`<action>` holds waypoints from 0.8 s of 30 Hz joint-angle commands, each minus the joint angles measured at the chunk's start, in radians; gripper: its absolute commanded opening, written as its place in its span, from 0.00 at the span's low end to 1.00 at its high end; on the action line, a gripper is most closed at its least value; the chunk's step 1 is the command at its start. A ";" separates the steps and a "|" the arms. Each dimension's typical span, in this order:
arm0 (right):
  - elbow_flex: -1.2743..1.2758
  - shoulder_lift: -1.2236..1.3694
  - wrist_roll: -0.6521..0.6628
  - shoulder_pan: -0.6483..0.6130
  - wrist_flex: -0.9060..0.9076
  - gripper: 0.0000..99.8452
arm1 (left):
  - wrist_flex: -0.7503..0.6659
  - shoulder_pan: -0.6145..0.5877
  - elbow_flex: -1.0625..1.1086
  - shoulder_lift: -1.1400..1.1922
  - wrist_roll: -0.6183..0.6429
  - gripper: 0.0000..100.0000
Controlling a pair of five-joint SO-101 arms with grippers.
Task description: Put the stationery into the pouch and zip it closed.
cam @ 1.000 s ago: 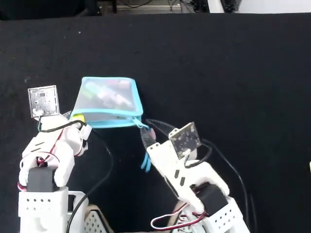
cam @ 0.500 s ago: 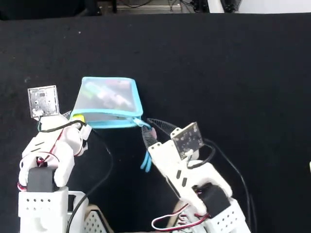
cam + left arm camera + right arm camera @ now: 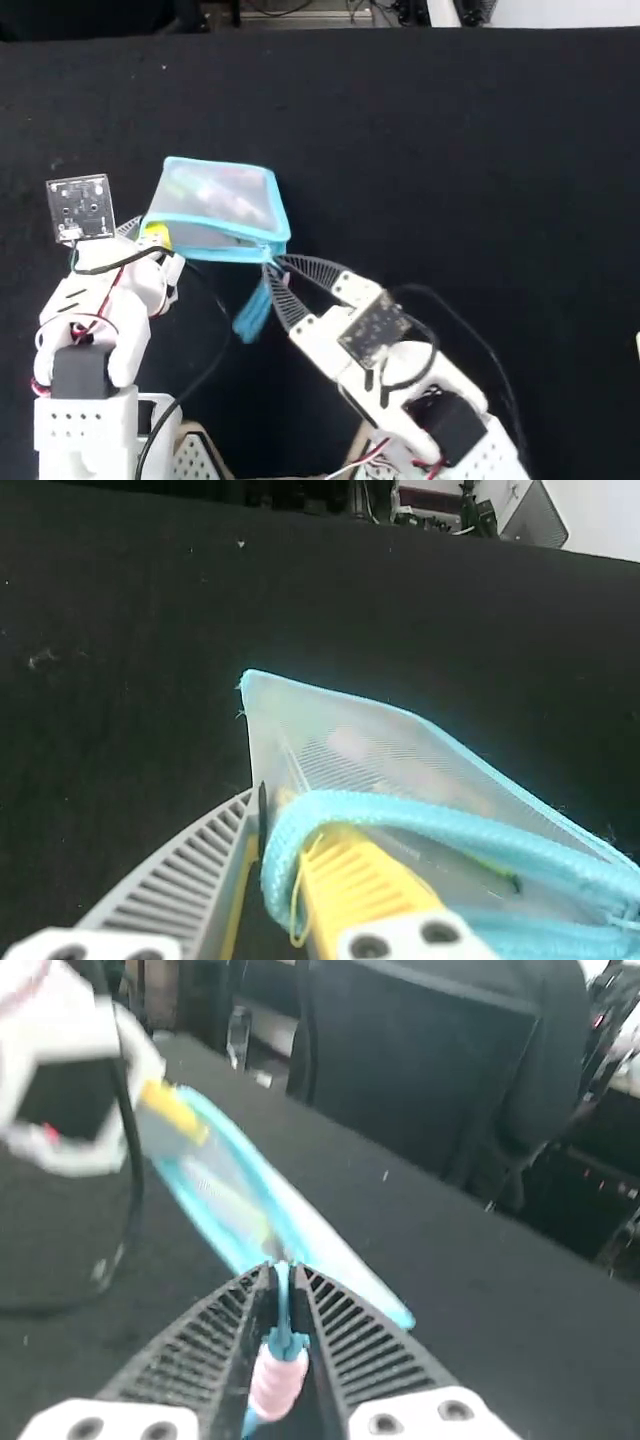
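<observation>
Black table (image 3: pixel 470 150) broad beyond pouch (image 3: pixel 215 200)

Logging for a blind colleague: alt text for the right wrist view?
The right end effector is shut on the zip pull at one end of the blue pouch; the left end effector holds the far end, over a black table.

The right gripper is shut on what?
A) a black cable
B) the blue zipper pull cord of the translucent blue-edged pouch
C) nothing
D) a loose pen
B: right wrist view shows the right gripper pinching the blue zipper pull cord at the corner of the translucent blue-edged pouch.
</observation>
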 commanded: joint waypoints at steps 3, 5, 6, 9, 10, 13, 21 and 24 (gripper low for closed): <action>-0.220 0.254 0.009 -0.014 -0.003 0.01 | 0.006 0.008 -0.087 -0.014 -0.002 0.03; -0.249 0.348 0.005 -0.014 -0.003 0.01 | 0.011 0.007 -0.081 -0.012 0.002 0.03; -0.260 0.386 0.003 -0.014 0.000 0.01 | 0.020 0.007 -0.077 -0.012 0.002 0.03; -0.305 0.423 0.003 -0.014 0.064 0.01 | 0.048 0.007 -0.071 -0.014 -0.003 0.03; -0.331 0.415 0.003 -0.014 0.109 0.01 | 0.054 0.007 -0.071 -0.014 -0.003 0.03; -0.412 0.363 0.002 -0.020 0.295 0.04 | 0.057 0.005 -0.070 -0.014 -0.003 0.03; -0.119 0.196 -0.006 -0.018 0.322 0.20 | 0.055 0.005 -0.070 -0.014 -0.003 0.03; 0.019 0.133 -0.087 -0.015 0.180 0.20 | 0.057 0.005 -0.070 -0.014 -0.003 0.03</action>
